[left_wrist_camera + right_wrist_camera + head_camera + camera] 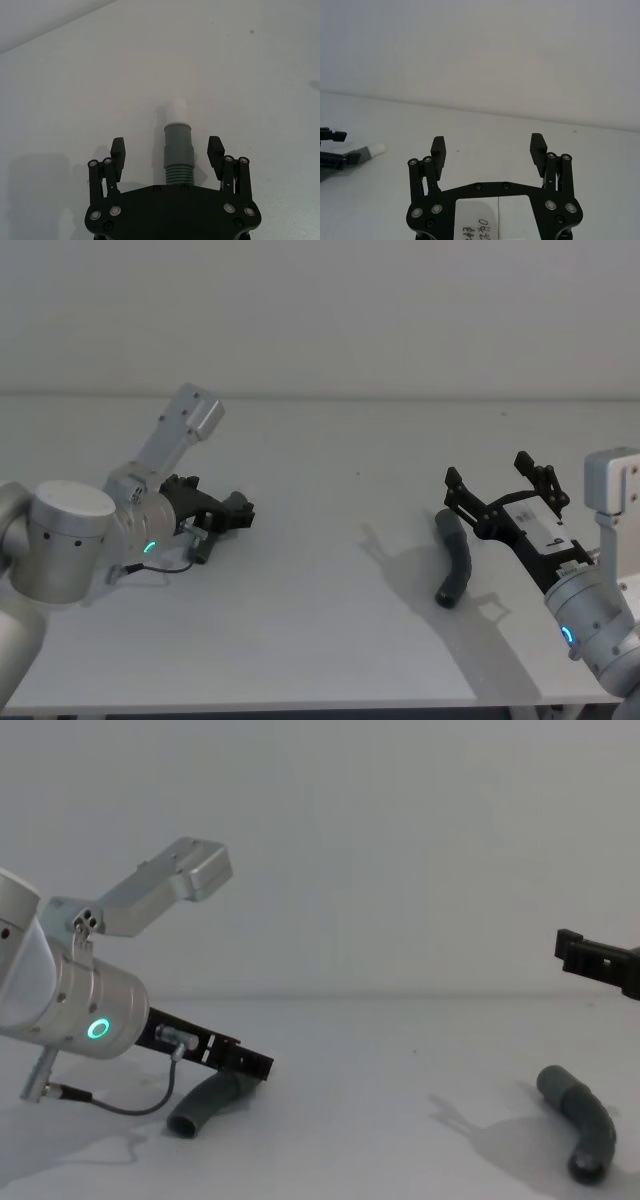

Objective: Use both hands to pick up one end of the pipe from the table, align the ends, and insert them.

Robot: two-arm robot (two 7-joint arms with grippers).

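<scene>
One dark grey bent pipe piece lies on the white table at the left. Its lighter grey collar and white tip point away from the wrist. My left gripper is open and low over this piece, one finger on each side of the collar with a gap to it; it also appears in the head view. The second pipe piece lies on the table at the right. My right gripper hangs open above it with nothing between its fingers.
A thin black cable loops from the left wrist back up to the left gripper. The table's front edge runs close below both arms. Bare white surface spans the gap between the two pieces.
</scene>
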